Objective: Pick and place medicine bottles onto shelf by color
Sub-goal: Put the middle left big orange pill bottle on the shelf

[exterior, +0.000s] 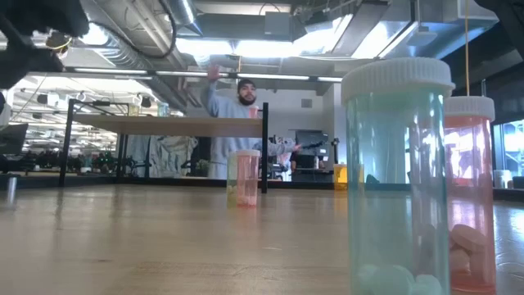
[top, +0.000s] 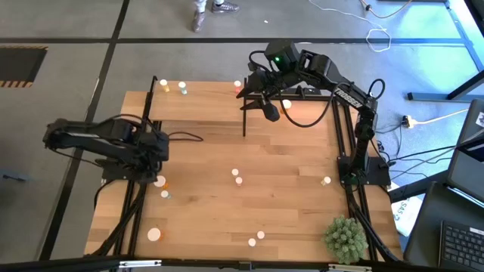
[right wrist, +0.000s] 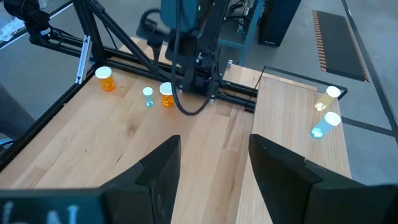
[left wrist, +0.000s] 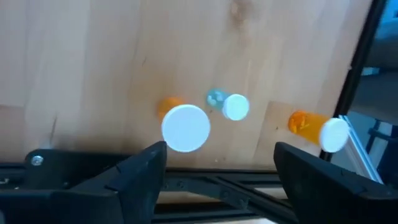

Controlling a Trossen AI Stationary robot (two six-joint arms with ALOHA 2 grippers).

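3 bottles [right wrist: 326, 109] on shelf [right wrist: 292, 124]; left gripper [left wrist: 214, 165] open over orange bottle [left wrist: 183, 124]

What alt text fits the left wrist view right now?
The open left gripper hovers over an upright orange bottle on the wooden table. Beyond that bottle stand a small pale green bottle and another orange bottle near the black frame.

- A tall pale green bottle [exterior: 399, 176] with a white cap stands close to the camera, pills at its bottom.
- A reddish bottle [exterior: 468, 197] stands just behind it, partly hidden, pills inside.
- Farther across the table [exterior: 164, 238], a small bottle [exterior: 244, 178] stands upright.
- Beyond it runs a raised shelf [exterior: 164, 125] on black posts.
- A person [exterior: 237, 115] stands behind the shelf, one arm raised.
- No pincer shows clearly; only dark arm parts [exterior: 37, 33] appear at the upper corner.
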